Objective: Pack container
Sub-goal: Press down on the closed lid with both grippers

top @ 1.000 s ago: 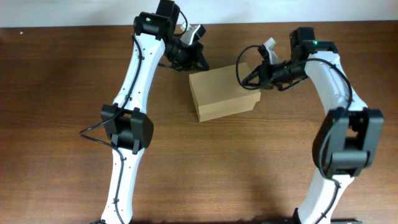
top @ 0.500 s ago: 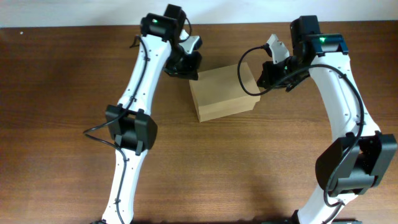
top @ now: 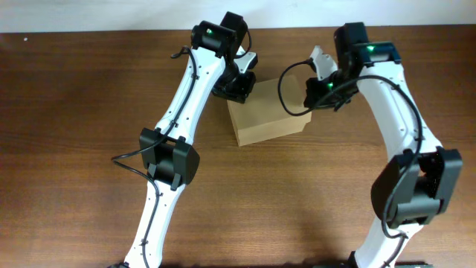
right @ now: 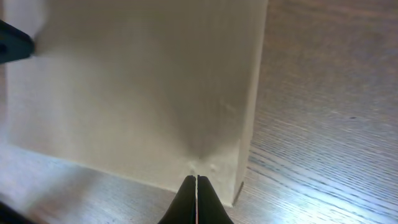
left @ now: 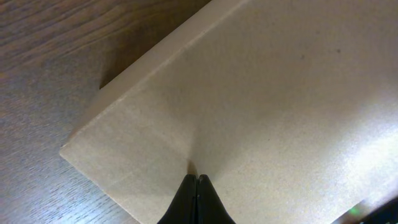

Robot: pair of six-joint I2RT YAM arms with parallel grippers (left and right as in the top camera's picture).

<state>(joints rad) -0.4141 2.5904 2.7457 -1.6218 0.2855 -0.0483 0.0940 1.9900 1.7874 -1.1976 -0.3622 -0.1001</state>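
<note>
The container (top: 269, 112) is a plain brown cardboard box, lid down, lying on the wooden table a little behind its middle. My left gripper (top: 239, 88) is shut and empty, its tips over the box's back left corner. In the left wrist view the shut tips (left: 198, 179) rest against the flat top of the container (left: 267, 93). My right gripper (top: 312, 97) is shut too, at the box's right end. The right wrist view shows its tips (right: 196, 179) just above the container (right: 137, 81) near a corner, where the cardboard is slightly dented.
The dark wooden table (top: 74, 149) stretches bare on all sides of the box. Its far edge meets a white wall (top: 89, 15) at the back. Both white arms arch in from the front, left (top: 169, 160) and right (top: 416, 179).
The left gripper has moved toward the front from behind the box onto its back left corner. The right arm's wrist has swung left and its tips stay at the right end. The box has not shifted.
</note>
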